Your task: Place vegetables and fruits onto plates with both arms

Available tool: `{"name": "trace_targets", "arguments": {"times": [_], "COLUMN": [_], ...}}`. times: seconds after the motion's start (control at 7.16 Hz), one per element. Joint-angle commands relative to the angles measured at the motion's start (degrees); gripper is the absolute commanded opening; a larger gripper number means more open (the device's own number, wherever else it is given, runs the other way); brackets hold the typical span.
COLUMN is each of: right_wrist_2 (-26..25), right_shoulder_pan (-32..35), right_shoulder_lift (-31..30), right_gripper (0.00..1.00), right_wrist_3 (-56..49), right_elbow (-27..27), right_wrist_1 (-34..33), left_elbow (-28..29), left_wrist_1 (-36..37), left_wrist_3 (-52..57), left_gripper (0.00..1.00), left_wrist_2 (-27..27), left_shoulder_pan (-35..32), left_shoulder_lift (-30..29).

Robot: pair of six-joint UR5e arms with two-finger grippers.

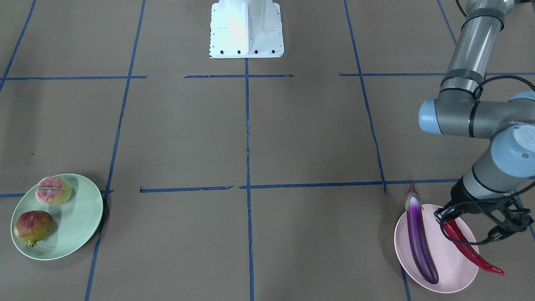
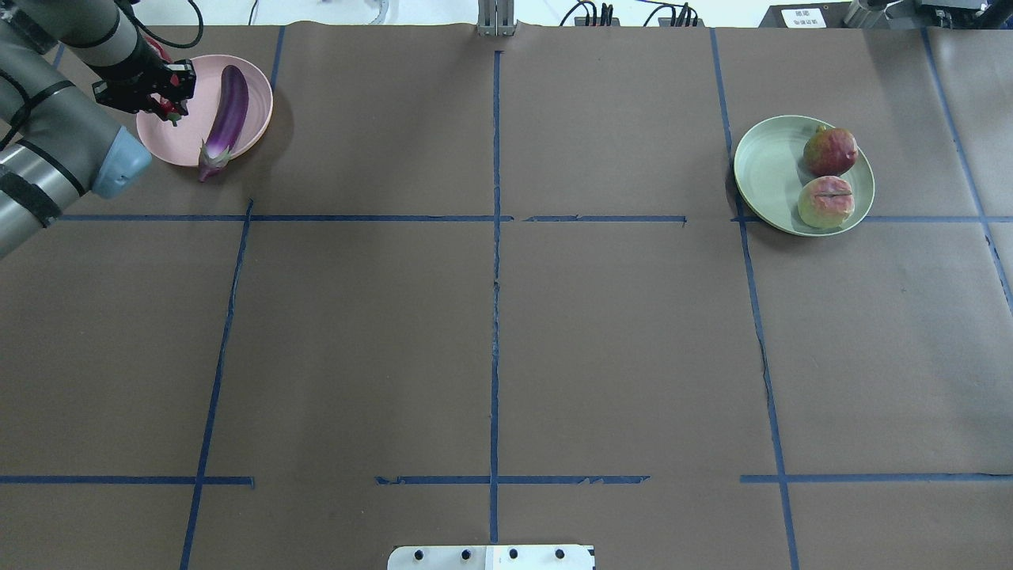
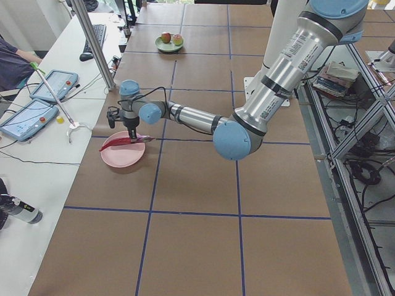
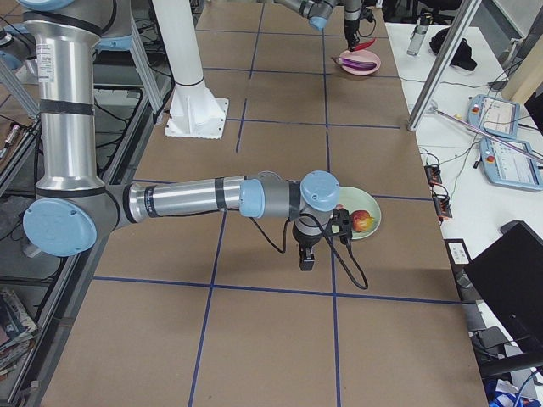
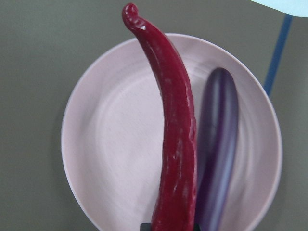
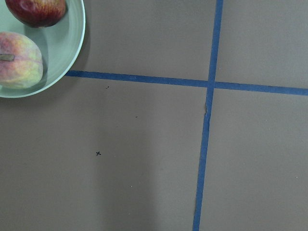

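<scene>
left end effector (image 1: 446,219) grips chili (image 1: 469,249) | tip overhangs pink plate (image 1: 451,271) rim

The brown tabletop (image 1: 188,133) had blue tape lines (image 1: 247,167) crossing it. 2 plates sat right on it, far apart: a green plate (image 1: 79,228) at one end, a pink plate (image 1: 449,267) at the other. A white base block (image 1: 246,29) stood at the robot's edge.

The table (image 1: 188,138) was matte brown, crossed by a grid of blue tape lines (image 1: 248,167), and the base block (image 1: 246,29) was white. One plate (image 1: 449,267) was pale pink and the other plate (image 1: 79,217) mint green. The eggplant (image 1: 419,240) was glossy purple with a paler cap, the chili pepper (image 1: 470,251) deep red, the pomegranate (image 1: 33,228) red and yellow-green, the peach (image 1: 53,191) pink-cream, and the left arm (image 1: 472,54) grey with light-blue joint caps.
</scene>
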Motion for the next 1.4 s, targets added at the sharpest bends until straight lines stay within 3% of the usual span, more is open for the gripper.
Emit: {"name": "trace_targets", "arguments": {"times": [0.0, 0.28, 0.56, 0.98, 1.26], "right_wrist_2": [0.0, 0.0, 0.0, -0.2, -0.3], "right_shoulder_pan": [0.0, -0.1, -0.1, -0.1, -0.1], "right_shoulder_lift": [0.0, 0.0, 0.0, 0.0, 0.0], "right_gripper": [1.0, 1.0, 1.0, 1.0, 1.0], "right_wrist_3": [0.0, 0.0, 0.0, 0.0, -0.1], "right_elbow": [0.1, 0.1, 0.1, 0.1, 0.1], "right_wrist_1": [0.0, 0.0, 0.0, 0.0, 0.1], "left_elbow": [4.5, 3.6, 3.0, -3.7, -8.3], "left_wrist_1": [-1.5, -1.6, -1.5, -0.4, 2.0], "left_wrist_3": [4.0, 5.9, 18.7, 38.8, 50.9], "left_gripper": [1.0, 1.0, 1.0, 1.0, 1.0], "left_wrist_2": [-0.9, -1.9, -9.4, -21.6, -23.7], "left_shoulder_pan": [-1.1, -1.0, -4.9, -17.5, -20.9], "left_shoulder_lift": [-2.2, -2.2, 0.1, 10.5, 19.3]}}
